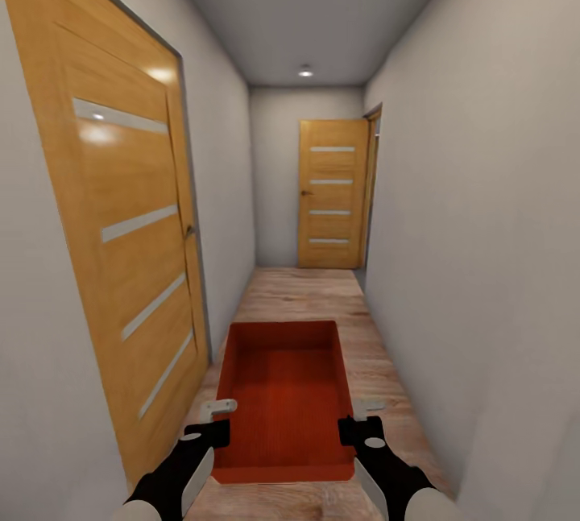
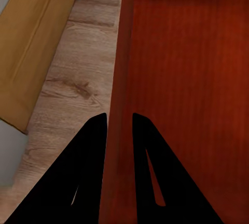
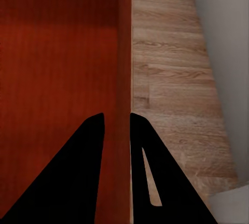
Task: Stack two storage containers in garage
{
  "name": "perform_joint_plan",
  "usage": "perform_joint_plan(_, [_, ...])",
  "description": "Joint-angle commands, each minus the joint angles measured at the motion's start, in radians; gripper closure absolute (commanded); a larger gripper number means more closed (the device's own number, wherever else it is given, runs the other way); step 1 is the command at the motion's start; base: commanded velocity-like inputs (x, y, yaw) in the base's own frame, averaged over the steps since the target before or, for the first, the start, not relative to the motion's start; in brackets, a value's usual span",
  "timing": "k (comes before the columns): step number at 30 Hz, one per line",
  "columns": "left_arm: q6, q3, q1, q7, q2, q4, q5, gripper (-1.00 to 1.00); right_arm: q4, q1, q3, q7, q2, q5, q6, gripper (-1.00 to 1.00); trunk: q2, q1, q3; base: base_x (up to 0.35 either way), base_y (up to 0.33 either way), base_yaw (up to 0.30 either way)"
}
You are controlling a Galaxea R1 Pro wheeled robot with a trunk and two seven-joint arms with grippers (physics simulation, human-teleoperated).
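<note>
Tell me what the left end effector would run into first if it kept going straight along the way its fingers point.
The left end effector already straddles the side wall of the storage container, one finger on each side. Pushed further along its fingers, it would probably slide down that wall and meet the wood plank floor beneath, though depth is unclear.

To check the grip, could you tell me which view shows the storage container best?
The head view: the whole storage container shows between the left gripper and right gripper. Each wrist view shows one side wall between its fingers.

Orange-red open-topped container (image 1: 286, 392), level, aloft
</note>
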Motion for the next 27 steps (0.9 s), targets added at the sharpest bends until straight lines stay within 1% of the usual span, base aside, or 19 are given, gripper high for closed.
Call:
perform_joint_plan(1, [0.007,0.017,0.000,0.006,0.000,-0.002,0.052,1.00,-0.002,-0.001,-0.030,-0.009,0.000,-0.002,-0.068,1.00,-0.001,0.001,-0.001,0.322,0.000,0.008])
perform_joint_plan(27, [0.007,0.018,0.000,0.006,0.001,-0.002,0.052,1.00,0.006,-0.001,-0.032,-0.009,0.000,-0.002,-0.069,1.00,-0.001,0.001,-0.001,0.322,0.000,0.000])
